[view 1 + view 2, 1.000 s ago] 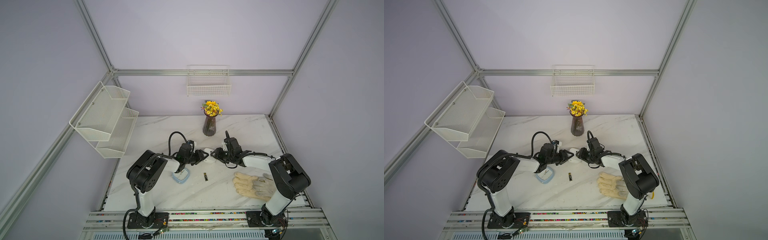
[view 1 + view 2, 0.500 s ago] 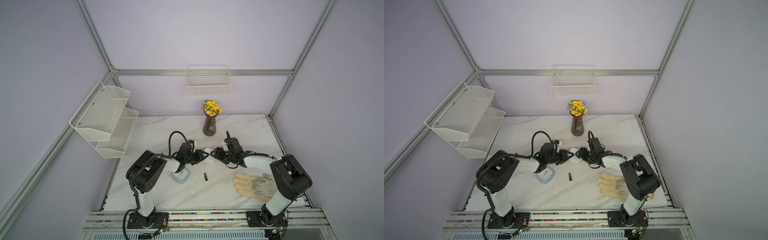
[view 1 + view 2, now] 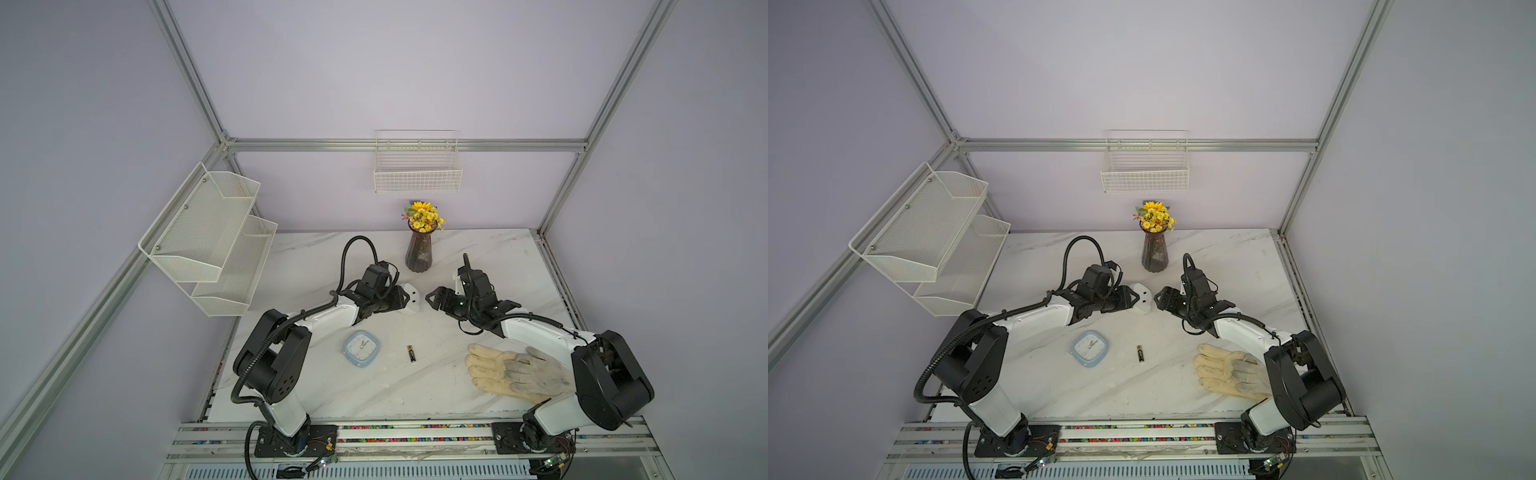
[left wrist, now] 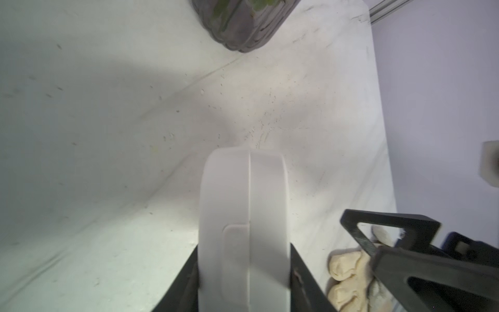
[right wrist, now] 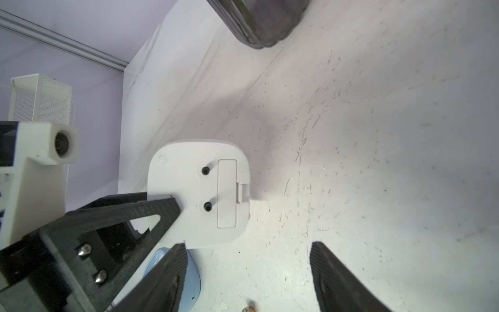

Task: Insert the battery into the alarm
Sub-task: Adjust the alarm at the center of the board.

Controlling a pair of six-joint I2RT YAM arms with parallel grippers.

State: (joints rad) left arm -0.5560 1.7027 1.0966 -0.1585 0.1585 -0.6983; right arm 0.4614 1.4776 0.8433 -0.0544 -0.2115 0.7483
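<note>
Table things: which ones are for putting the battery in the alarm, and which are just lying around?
For the job:
- white alarm, held in the left pincer
- battery, lying loose
- right pincer, open and holding nothing

Just lying about:
- blue clock
- glove
- vase of flowers
- wire basket
- wall shelves

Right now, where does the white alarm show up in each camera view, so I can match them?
In a top view: white alarm mid-table, clamped in the left tool.
In a top view: white alarm, same spot.
Left wrist: white alarm edge-on, close up.
Right wrist: white alarm, battery cover facing the camera.
Shared landmark: the vase, beyond the alarm in all four.
</note>
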